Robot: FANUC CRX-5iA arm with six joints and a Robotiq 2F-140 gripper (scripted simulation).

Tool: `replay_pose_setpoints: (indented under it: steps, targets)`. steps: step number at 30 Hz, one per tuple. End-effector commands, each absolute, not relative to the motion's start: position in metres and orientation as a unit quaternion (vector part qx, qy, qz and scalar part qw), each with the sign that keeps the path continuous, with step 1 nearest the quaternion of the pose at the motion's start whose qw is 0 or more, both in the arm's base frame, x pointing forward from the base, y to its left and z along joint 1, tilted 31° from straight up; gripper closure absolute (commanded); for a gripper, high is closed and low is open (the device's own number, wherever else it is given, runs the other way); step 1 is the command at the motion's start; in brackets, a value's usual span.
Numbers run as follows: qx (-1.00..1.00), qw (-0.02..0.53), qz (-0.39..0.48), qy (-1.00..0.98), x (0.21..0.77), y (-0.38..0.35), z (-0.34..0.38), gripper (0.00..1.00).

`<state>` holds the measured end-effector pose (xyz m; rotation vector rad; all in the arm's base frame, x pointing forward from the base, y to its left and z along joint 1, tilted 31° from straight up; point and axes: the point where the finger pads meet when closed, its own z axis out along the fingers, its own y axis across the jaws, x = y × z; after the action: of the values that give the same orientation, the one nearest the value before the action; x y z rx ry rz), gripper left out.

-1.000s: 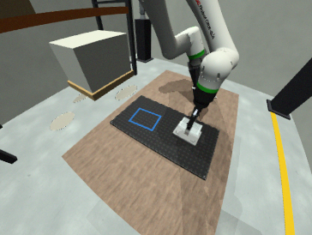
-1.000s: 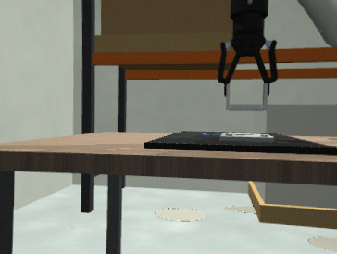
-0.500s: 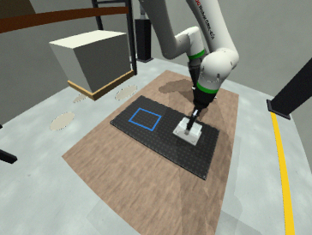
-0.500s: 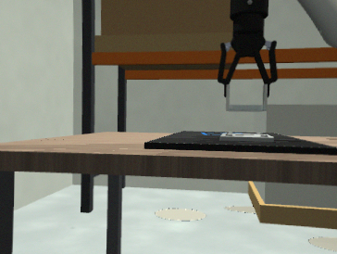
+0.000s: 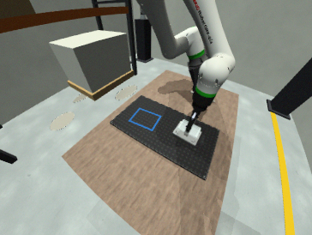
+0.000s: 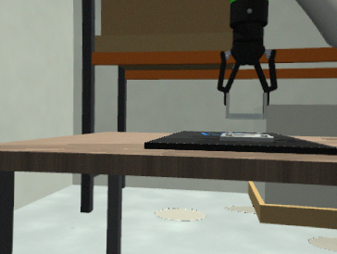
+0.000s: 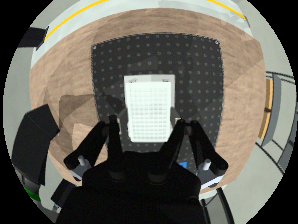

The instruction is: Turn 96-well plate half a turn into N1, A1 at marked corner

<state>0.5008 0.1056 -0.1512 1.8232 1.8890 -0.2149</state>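
Note:
My gripper [image 6: 245, 104] is shut on the white 96-well plate [image 6: 245, 111] and holds it level, a clear gap above the plate nest N1 [image 6: 245, 135] on the black deck [image 5: 167, 137]. In the top view the gripper [image 5: 191, 122] hangs over the right part of the deck, and the plate [image 5: 190, 132] overlaps the nest below it. In the wrist view the plate [image 7: 149, 110] shows its well grid between my two fingers, long side pointing away. I cannot tell where the cut corner is. The blue taped spot B1 [image 5: 146, 118] lies on the deck's left part and is empty.
The deck rests on a wooden table top [image 5: 141, 180]. A large box on a pallet [image 5: 92, 62] stands beyond the table's left side. A yellow floor line [image 5: 283, 163] runs along the right. A rack with orange beams [image 6: 185, 57] stands behind the table.

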Motion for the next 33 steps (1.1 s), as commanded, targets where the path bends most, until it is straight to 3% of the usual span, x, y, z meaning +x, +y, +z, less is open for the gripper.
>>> replay_pose_setpoints:
  steps: [1,33]
  targets:
    - [0.67,0.251,-0.079,0.694,0.502,0.103,-0.156,1.0]
    - [0.67,0.251,-0.079,0.694,0.508,0.093,-0.176,1.0]
